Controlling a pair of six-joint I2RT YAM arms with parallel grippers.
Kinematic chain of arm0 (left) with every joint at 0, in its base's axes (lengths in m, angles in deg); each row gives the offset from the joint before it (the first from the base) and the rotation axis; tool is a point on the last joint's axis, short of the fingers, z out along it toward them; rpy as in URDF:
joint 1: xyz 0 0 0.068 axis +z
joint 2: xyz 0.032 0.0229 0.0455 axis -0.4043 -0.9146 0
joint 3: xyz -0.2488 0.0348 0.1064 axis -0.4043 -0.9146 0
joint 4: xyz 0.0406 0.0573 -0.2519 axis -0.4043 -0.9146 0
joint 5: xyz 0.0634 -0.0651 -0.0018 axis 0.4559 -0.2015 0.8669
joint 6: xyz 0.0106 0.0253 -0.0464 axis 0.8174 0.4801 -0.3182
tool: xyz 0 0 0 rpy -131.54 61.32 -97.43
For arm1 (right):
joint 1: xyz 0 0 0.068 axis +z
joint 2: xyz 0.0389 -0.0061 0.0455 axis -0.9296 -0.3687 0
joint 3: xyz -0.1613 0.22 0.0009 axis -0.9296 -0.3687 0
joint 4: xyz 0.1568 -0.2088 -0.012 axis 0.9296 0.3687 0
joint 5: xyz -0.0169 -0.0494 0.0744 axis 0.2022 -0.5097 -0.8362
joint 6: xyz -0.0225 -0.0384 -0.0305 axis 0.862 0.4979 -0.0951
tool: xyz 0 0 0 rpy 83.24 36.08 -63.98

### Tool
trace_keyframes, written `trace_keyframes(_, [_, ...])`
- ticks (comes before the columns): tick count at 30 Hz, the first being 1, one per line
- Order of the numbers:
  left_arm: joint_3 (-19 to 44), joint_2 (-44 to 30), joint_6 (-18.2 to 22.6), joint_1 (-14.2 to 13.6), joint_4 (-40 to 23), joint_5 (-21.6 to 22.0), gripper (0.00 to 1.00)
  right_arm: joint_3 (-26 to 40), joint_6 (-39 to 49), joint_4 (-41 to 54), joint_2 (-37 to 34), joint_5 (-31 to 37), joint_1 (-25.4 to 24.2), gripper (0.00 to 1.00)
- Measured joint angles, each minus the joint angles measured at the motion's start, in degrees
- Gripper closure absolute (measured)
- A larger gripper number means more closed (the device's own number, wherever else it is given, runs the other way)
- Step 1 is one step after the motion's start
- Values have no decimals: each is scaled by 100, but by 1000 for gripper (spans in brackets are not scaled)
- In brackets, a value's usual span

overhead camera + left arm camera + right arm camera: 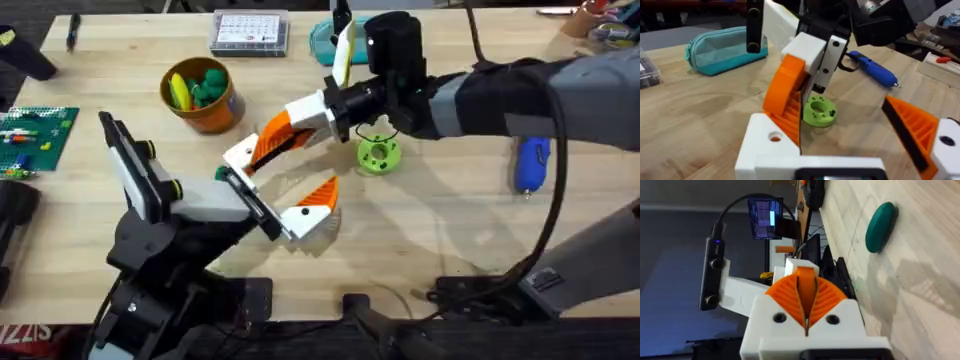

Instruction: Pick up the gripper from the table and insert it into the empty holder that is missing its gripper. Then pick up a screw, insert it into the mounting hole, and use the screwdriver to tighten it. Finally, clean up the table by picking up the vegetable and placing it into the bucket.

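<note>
My right gripper (287, 131) (805, 287) is shut on the tip of the loose orange-and-white gripper finger (262, 150) (787, 95). The finger's white base (765, 146) sits at the holder on my left gripper (305, 165), which stands open. That gripper's other finger (912, 127) is far to the side. The blue screwdriver (530, 165) (875, 70) lies on the table to the right. The orange bucket (228, 112) stands at the back left with yellow and green pieces in it. A dark green vegetable (881, 226) (220, 172) lies beside the left gripper. The screws are in the lime green disc.
A lime green disc with holes (378, 153) (819, 111) lies to the right of the grippers' fingers. A teal pouch (725, 50) and a clear parts box (250, 32) are at the back. A green brick board (35, 135) lies at the left edge.
</note>
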Motion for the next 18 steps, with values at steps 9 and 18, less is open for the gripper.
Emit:
trace_keyframes(9, [0,1,-1,26,0,-97,14,0,0,2,0,-8,2,989])
trace_keyframes(18, [0,0,-1,26,0,-100,14,0,0,2,0,-20,2,989])
